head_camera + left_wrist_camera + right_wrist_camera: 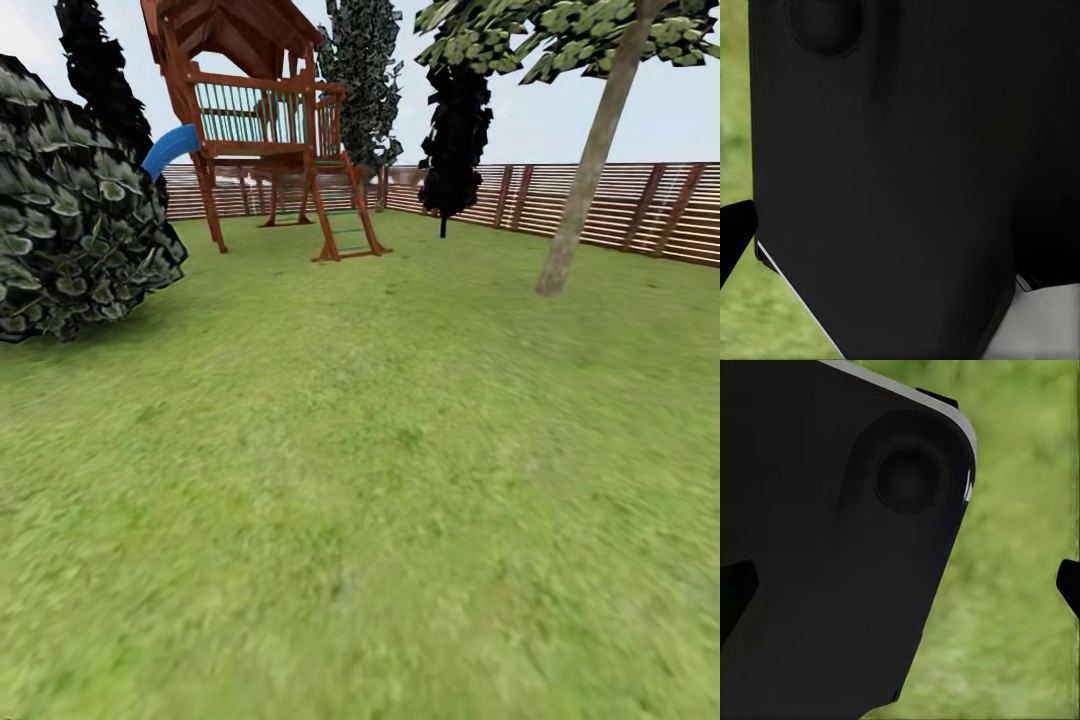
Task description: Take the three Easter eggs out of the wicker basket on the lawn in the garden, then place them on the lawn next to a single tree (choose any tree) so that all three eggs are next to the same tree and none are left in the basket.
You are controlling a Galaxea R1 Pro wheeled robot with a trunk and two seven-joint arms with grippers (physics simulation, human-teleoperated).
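The tree (585, 200) with the smooth pale trunk is standing far off on the right, close to the brown fence (620, 205). Its trunk is long and thin. It is leaning, with the top tipping over to the right and the bottom sitting in the grass. Its light green leaves are spreading out high up.

The lawn (380, 520) is stretching wide and flat from near to far.

Far off in the middle, a wooden playset (270, 120) with a blue slide (168, 150) is standing by the fence. A big dark bush (75, 210) is sitting on the left. A thin dark tree (455, 130) is standing between the playset and the pale tree.

In the wrist views, big black robot parts (892, 180) are blocking most of the grass. Small dark finger tips (1069, 585) are peeking in at the edges, so I cannot tell if either hand is open or closed.

What could go wrong? I think the robot could be rolling the wrong way, because no basket or eggs are in front of it. It could also be bumping the bush while turning.
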